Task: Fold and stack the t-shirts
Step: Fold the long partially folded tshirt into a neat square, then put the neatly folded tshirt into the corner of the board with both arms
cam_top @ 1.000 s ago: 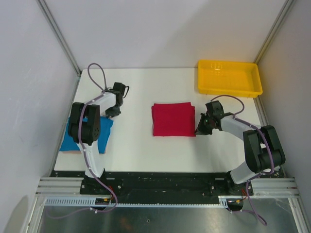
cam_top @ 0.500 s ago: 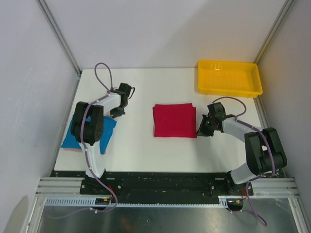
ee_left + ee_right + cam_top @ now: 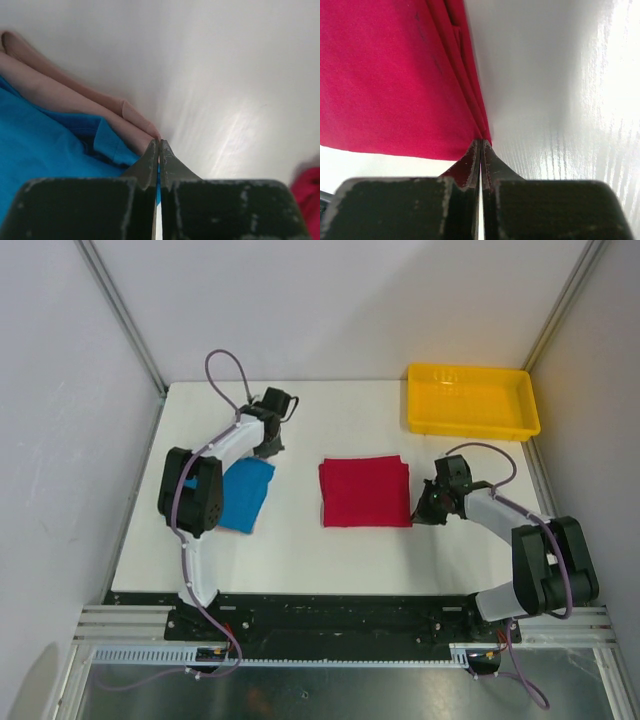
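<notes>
Red t-shirt [image 3: 365, 492] looked done already: it lay as a neat folded rectangle around the middle of the table [image 3: 330, 560], with its stacked edges showing in the right wrist view. The jaws on the right arm [image 3: 485, 508] were fully closed at the shirt's near right corner. From the wrist camera they seemed to have a pinch of the red edge between them.

Blue t-shirt [image 3: 246, 494] was off to the left, apart from the red one with bare table between them. It sat skewed and a bit rumpled, so not as tidy a fold. The jaws on the left arm [image 3: 235, 440] were squeezed shut too, with blue cloth caught between the tips at the shirt's far corner. Some tan fabric poked out beside the blue there, and it wasn't clear what that was.

The yellow tray [image 3: 470, 430] sat in the far right corner, well away from both shirts.

So roughly: folding looked mostly finished, stacking not done at all. What was left was probably getting one shirt on top of the other and squaring up the blue.
</notes>
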Controlling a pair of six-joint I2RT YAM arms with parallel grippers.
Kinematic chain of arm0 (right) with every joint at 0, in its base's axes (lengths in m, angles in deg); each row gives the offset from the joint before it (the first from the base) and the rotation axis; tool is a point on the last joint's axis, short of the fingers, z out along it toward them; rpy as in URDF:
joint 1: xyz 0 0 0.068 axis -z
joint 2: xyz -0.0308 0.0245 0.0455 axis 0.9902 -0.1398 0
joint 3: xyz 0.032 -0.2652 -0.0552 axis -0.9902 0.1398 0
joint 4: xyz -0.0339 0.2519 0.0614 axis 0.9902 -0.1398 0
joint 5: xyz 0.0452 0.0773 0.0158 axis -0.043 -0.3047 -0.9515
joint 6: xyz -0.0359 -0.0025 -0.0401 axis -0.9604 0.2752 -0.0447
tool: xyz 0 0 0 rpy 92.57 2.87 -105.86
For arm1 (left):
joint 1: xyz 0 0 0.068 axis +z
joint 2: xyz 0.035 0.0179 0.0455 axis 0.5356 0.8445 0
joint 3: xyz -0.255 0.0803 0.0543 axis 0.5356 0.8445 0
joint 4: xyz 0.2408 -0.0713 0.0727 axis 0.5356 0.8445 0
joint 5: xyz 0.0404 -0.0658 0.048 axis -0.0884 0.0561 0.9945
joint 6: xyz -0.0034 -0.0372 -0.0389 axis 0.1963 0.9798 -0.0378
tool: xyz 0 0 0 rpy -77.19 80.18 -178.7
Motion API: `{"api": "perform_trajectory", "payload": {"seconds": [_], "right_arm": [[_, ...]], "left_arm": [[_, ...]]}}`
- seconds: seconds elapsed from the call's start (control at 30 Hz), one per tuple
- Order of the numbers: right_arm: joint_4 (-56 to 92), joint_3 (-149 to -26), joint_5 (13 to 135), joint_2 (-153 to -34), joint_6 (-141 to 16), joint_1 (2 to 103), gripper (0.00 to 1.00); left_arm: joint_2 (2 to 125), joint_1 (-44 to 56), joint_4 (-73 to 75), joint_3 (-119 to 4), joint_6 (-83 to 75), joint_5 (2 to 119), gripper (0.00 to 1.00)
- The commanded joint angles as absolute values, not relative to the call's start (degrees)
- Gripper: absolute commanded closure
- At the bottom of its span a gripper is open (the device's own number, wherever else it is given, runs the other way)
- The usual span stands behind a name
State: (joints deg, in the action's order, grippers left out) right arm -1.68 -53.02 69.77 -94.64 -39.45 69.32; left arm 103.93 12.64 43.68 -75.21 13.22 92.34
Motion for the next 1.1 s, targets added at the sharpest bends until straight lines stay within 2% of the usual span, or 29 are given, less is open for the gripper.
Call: {"api": "perform_trajectory", "payload": {"seconds": [0.0,0.27,0.5,0.57,0.7,0.77,0.83,0.93,1.07], "right_arm": [[-4.3,-52.4,72.4,-91.6,-39.6,69.7,1.00],[-6.9,-52.1,74.7,-90.1,-38.2,69.8,1.00],[-8.1,-51.7,75.7,-88.8,-37.7,69.7,0.99],[-8.1,-52.1,75.8,-88.2,-37.9,69.8,0.88],[-8.2,-54.9,77.0,-86.6,-38.3,70.0,0.58],[-7.8,-56.9,78.1,-86.3,-38.5,70.5,0.48],[-5.4,-58.6,78.6,-86.7,-38.6,71.4,0.40],[0.3,-60.7,76.9,-89.0,-38.4,73.7,0.33],[10.9,-62.3,71.6,-96.4,-39.9,76.6,0.27]], "left_arm": [[108.2,11.7,40.8,-84.8,18.0,87.4,1.00],[121.3,14.0,41.0,-102.5,17.3,83.6,1.00],[126.3,15.9,40.9,-110.6,14.6,78.5,1.00],[126.2,16.1,40.8,-111.6,13.3,76.4,0.94],[123.6,16.0,40.5,-112.4,10.7,73.7,0.68],[121.4,16.0,40.5,-112.3,9.5,72.8,0.54],[118.9,15.9,40.4,-111.8,8.5,71.9,0.46],[114.7,15.5,40.4,-109.9,7.0,70.0,0.40],[108.5,14.4,40.3,-103.5,7.1,64.2,0.41]]}}
